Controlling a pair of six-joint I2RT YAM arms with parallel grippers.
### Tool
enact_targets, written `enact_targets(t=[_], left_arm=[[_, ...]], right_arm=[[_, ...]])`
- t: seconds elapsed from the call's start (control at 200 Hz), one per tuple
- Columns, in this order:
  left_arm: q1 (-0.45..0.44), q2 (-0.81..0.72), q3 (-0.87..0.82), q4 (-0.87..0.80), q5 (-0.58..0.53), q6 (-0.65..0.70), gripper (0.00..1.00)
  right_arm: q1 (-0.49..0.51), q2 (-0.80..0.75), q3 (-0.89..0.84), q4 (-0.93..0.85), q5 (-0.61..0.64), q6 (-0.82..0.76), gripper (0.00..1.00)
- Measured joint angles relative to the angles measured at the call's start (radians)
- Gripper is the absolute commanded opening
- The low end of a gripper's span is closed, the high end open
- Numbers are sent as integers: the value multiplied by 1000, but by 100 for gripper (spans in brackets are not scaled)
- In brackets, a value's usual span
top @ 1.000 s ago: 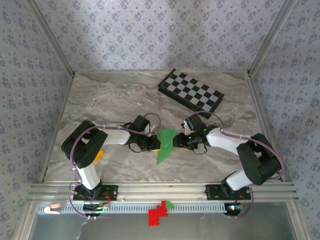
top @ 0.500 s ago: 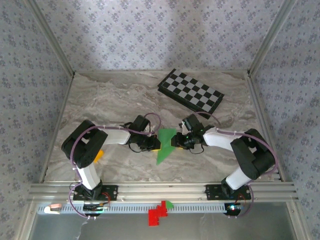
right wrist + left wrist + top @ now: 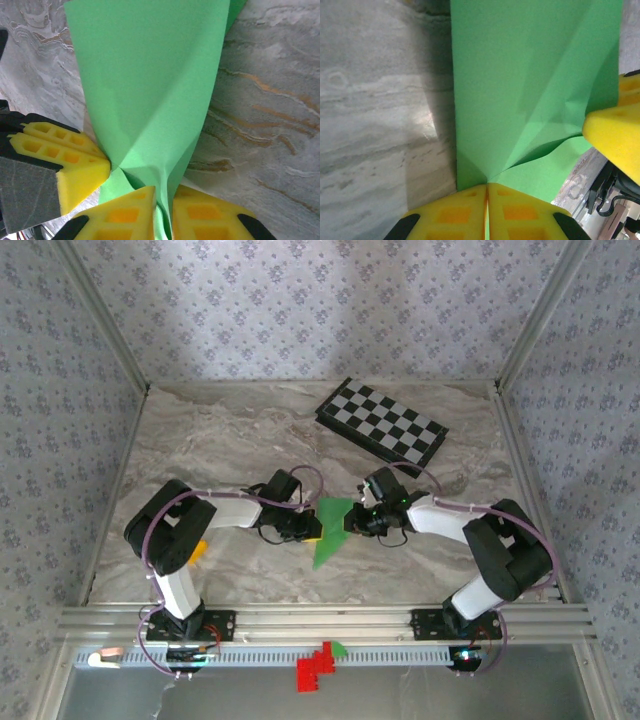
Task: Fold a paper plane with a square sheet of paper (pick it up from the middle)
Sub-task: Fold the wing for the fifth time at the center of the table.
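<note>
A: Top view: the green paper point(image 3: 330, 530) lies mid-tabletop point(image 3: 220, 440) as a creased wedge, its point toward the near edge. The left arm point(image 3: 225, 510) reaches its left side and the right arm point(image 3: 445, 515) its right side. The checkerboard point(image 3: 382, 422) sits well apart at the back, and a small orange block point(image 3: 198, 548) lies beside the left arm. The grip cannot be read from up there.

B: The wrist views settle it. Left wrist: the left fingers point(image 3: 452, 215) are pressed together, clamped on the paper's edge where the creases converge. One of the right fingers point(image 3: 615, 140) shows at the frame's right, touching the paper. Right wrist: the right fingers are closed with a thin green layer pinched between them, and a left finger shows at the left, against the same fold.

A: Versus a second ago?

B: The paper is in the same place and the left arm is unchanged. The right arm's elbow has drawn in toward the centre, and its fingers have closed onto the paper.
</note>
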Motion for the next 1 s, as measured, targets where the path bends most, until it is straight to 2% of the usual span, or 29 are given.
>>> enact_targets(t=[0.355, 0.59, 0.725, 0.999], left_arm=[[-7, -8, 25, -24, -33, 34, 21], [-30, -124, -12, -38, -144, 95, 27], [-101, -233, -67, -37, -244, 156, 30], [-320, -402, -145, -37, -505, 314, 45]], right_arm=[[28, -40, -8, -7, 38, 48, 3], [41, -85, -35, -29, 52, 132, 0], [43, -99, -42, -35, 53, 182, 0], [39, -134, -70, -23, 45, 271, 0]])
